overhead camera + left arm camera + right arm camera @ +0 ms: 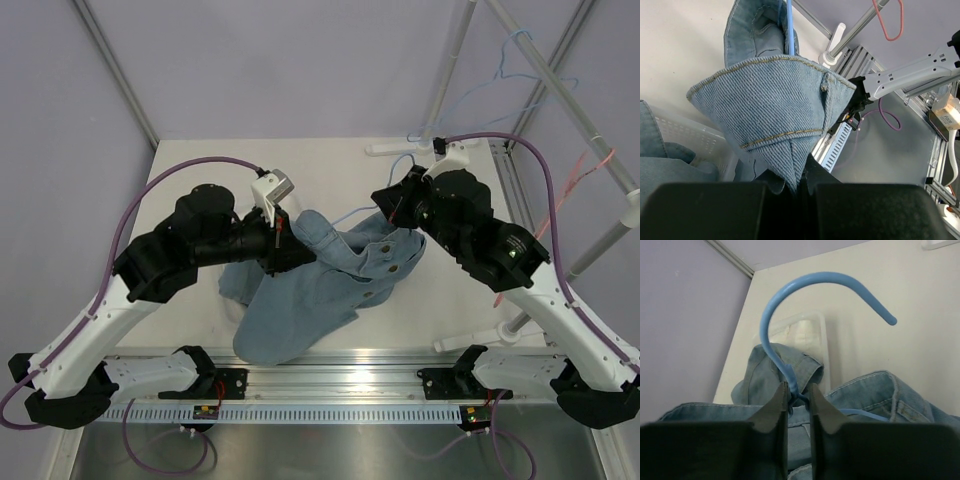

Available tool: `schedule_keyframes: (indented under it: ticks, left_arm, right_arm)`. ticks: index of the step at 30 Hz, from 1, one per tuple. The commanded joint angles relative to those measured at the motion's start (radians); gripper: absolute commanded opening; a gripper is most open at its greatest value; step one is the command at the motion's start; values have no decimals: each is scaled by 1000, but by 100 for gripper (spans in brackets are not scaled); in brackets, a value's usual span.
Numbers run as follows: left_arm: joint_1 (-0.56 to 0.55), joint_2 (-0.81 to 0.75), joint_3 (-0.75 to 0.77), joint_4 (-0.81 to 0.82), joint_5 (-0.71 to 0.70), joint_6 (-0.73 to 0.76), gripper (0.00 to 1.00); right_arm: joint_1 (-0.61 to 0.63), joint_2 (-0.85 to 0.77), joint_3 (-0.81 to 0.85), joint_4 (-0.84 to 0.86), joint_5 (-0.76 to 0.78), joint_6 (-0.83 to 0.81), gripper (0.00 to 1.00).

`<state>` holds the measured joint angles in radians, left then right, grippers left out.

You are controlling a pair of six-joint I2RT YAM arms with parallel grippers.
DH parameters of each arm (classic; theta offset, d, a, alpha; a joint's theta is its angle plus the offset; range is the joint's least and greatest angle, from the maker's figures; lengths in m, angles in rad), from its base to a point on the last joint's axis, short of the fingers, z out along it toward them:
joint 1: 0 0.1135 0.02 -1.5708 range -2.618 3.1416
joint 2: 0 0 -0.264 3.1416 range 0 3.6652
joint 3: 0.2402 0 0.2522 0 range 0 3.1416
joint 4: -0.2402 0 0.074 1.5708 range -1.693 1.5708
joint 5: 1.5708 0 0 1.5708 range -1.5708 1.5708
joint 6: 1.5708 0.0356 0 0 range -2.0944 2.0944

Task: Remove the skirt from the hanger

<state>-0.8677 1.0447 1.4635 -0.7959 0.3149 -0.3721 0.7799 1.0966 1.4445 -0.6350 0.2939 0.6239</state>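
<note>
A light-blue denim skirt (320, 285) lies bunched on the white table between the arms. A blue wire hanger (790, 295) is still inside it; its hook curves up in the right wrist view. My left gripper (283, 243) is shut on a fold of the skirt's waistband (775, 105), with denim pinched between the jaws (797, 182). My right gripper (402, 212) is shut on the hanger's neck (795, 390) just below the hook. The hanger's thin blue wire (789, 25) also shows in the left wrist view, running into the skirt.
A clear plastic bin (690, 137) sits under the skirt. A rack of metal poles (560, 90) stands at the right with spare blue (520, 60) and red (585, 170) hangers. White rack feet (395, 148) rest on the table's right side.
</note>
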Motion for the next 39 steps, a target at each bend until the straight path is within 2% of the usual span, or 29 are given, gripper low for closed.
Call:
schedule_keyframes:
  ticks: [1,3,4,6,7,8,10,12,15,20,24,28,35,39]
  left_arm:
    - [1,-11,12,146,29,-7,0]
    - [1,-15,9,139,20,-4,0]
    - [1,-17,9,132,16,-2,5]
    - [-1,-28,8,126,3,5,26]
    - [1,-31,3,124,0,10,44]
    - [1,-43,-2,124,-11,15,53]
    - [1,-55,-15,129,-14,19,69]
    - [1,-71,-23,135,-16,27,75]
    - [-1,-86,-37,133,-19,42,80]
    - [-1,-112,-83,126,10,58,80]
    - [-2,-133,-159,173,159,35,78]
    - [-31,-161,-187,224,222,18,77]
    - [-60,-166,-169,189,150,24,76]
    - [-60,-157,-173,213,158,6,75]
  right_arm:
    - [48,22,11,-5,34,5,0]
    - [56,26,20,-18,57,8,0]
    - [64,26,24,-23,63,10,0]
    - [67,25,36,-43,86,10,0]
    - [68,25,40,-63,94,10,0]
    - [68,22,48,-72,109,8,0]
    - [70,14,53,-94,125,10,0]
    - [70,5,57,-106,139,11,0]
    - [70,-9,68,-133,148,14,0]
    - [70,-32,92,-172,186,19,0]
    - [70,-8,135,-196,212,10,0]
    - [70,29,162,-197,208,2,0]
    - [71,17,131,-144,176,11,0]
    - [71,-23,125,-134,174,5,0]
